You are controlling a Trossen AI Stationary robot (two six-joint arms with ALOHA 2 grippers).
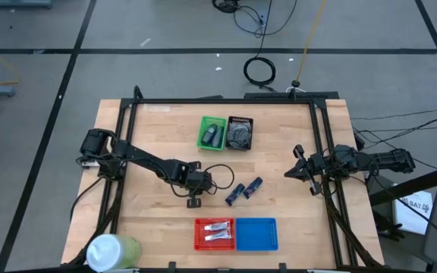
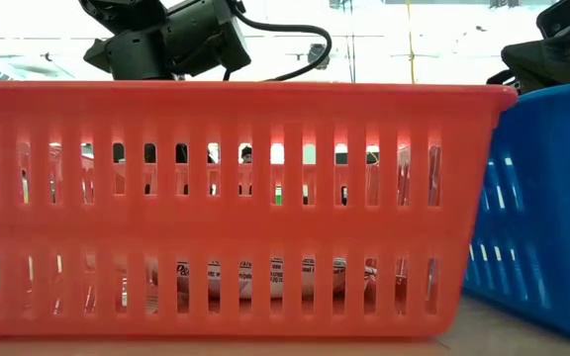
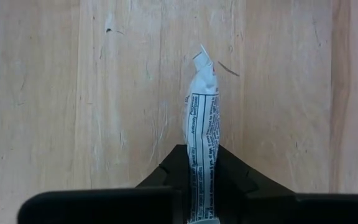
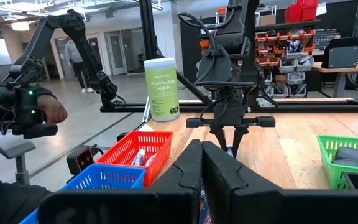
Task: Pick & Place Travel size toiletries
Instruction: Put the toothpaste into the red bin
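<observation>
The left gripper [image 3: 199,186] squeezes a white tube [image 3: 201,124] over the middle of the table [image 1: 150,121]. The right gripper [image 4: 202,163], by the right edge, looks closed and empty.

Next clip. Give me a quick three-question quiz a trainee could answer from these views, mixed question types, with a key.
1. True or false: the left gripper is shut on a white tube.
2. Multiple choice: which tray already holds white tubes? A) the red tray B) the blue tray C) the black tray
3. Fill in: the two dark navy tubes lie on the bare ____, between the two arms.

Key:
1. True; the left wrist view shows the tube clamped between the fingers.
2. A
3. table. The right gripper waits shut near the table's right edge.
</observation>
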